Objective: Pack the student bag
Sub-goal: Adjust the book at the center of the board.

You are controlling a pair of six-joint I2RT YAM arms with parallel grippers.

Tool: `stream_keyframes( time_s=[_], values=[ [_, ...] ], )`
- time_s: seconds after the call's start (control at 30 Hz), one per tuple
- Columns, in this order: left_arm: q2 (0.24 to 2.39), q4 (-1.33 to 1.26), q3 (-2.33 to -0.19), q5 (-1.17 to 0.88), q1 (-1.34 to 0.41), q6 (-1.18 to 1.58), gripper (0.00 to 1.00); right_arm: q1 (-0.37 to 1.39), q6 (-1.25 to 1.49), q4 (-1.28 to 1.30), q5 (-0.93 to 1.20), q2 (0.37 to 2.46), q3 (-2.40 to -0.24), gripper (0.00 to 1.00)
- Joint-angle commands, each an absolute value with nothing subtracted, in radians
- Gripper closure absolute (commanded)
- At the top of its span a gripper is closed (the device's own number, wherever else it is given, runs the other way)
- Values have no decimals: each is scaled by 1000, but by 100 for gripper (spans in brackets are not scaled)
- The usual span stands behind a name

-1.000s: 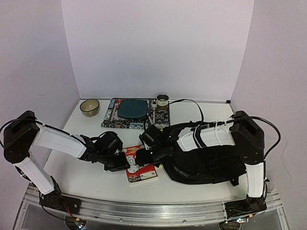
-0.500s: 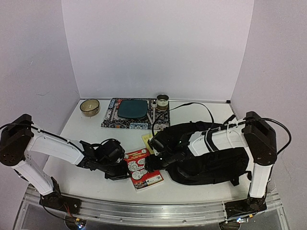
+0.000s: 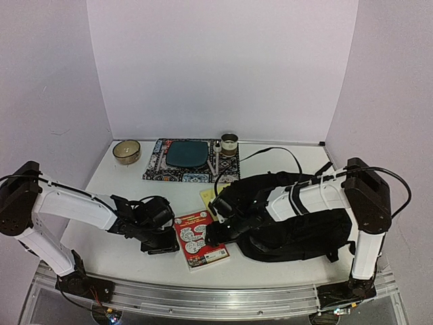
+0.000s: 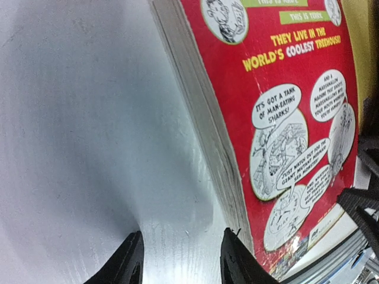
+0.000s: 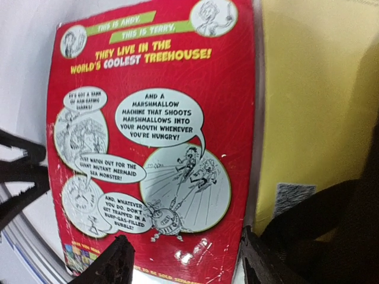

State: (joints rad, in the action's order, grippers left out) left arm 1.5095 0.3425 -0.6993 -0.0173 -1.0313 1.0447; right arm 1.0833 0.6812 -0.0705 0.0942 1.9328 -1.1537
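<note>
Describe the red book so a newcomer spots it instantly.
Find the big black backpack on the right half of the table. Just left of it, near the front edge, lies the red book. Its bright red cover with cartoon speech bubbles is unique.

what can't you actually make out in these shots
- Top view: opening of the student bag, hidden under the right arm.
- Right wrist view: yellow item beside the red book, cut off by the frame edge; unidentifiable.
- Top view: contents of the tin, too small.
</note>
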Motion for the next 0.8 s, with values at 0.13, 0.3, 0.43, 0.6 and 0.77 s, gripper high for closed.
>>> stream_keyframes(
  time_s=[0.13, 0.3, 0.43, 0.6, 0.77],
  values=[
    [1464, 382, -754, 72, -1032, 1076, 48, 1121, 686, 10, 181, 1987, -1205, 40],
    [1466, 356, -767, 73, -1033, 1068, 45, 1122, 719, 10, 74, 1969, -1194, 33],
    [1466, 325, -779, 68, -1032, 1062, 44, 1118, 751, 9, 27, 1987, -1199, 28],
    [1434, 306, -761, 84, -1032, 1085, 43, 1113, 764, 9, 0, 1997, -1188, 28],
    [1361, 289, -699, 125, -1030, 1174, 43, 1112, 760, -1, 0, 1988, -1179, 29]
  ],
)
